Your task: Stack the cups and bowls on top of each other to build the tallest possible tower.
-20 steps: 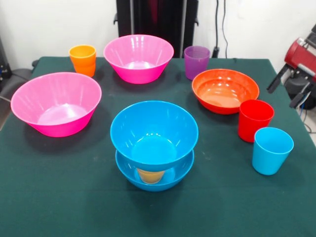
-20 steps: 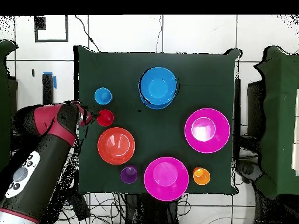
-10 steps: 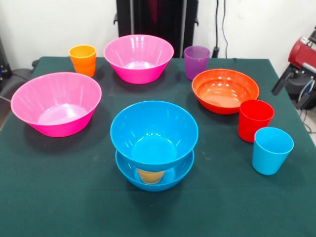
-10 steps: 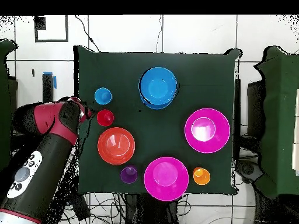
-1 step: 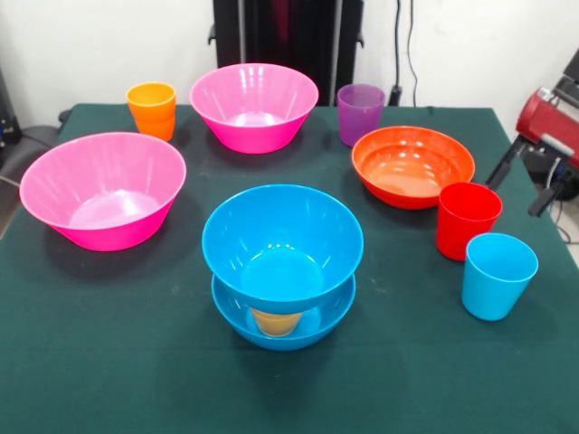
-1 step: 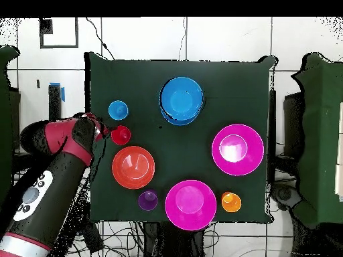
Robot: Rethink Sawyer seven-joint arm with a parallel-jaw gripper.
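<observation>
So far only partly done: sitting at the left of the front view, 1 large pink bowl (image 5: 102,188), glossy and faintly ribbed, tilting slightly, lying empty on the green cloth-covered desk (image 5: 90,362). Standing behind it, an orange cup (image 5: 152,109), smooth and tapered, close beside the second pink bowl. Resting further back, the second pink bowl (image 5: 254,106), equally wide and shiny, also unstacked.

Rising at the centre near the front edge, the tower (image 5: 282,262): 1 blue bowl (image 5: 282,242) perching on a yellow cup (image 5: 276,321), that cup standing inside the lower blue bowl (image 5: 308,327). Amounting to 3 pieces out of 10, with 7 waiting.

Continuing rightward: a translucent purple cup (image 5: 360,113) at the back, then the shallow orange-red bowl (image 5: 412,165), glossy and round. Standing just beside its rim, a red cup (image 5: 466,220), likely the next piece to go into the top bowl; near that, closer to the front, a light blue cup (image 5: 497,275).

Hovering off the desk's right edge, the red and black arm (image 5: 552,117), with the end effector (image 6: 100,131) pointing toward the red cup in the overhead view. It is wide open, with nothing in it.
</observation>
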